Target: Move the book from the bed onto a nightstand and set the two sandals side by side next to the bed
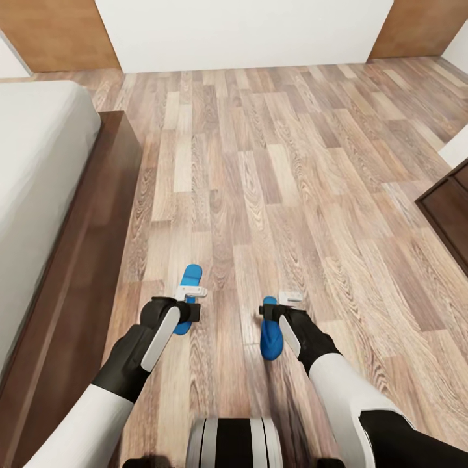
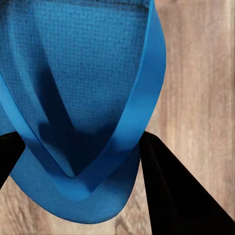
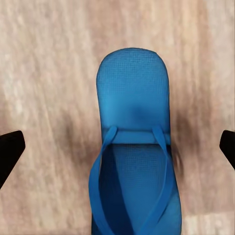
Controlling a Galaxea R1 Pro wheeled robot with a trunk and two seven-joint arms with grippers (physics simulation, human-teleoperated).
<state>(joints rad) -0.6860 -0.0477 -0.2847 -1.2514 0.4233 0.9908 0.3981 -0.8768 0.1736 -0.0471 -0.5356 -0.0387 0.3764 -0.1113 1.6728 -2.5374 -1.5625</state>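
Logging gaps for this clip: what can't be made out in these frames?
- Left sandal: head view, its middle hidden by the left gripper; left wrist view, cut off by the picture's edge.
- Right sandal: head view, partly behind the right gripper.
- Bed: cut off by the head view's left edge.

Even, bright, soft light; faint shadows on the floor (image 1: 273,195) under the arms. Wrist views are slightly blurred and grainy, with black fingers (image 2: 176,196) lacking detail.

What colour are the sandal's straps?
Bright blue, like the sole; the straps show best in the right wrist view.
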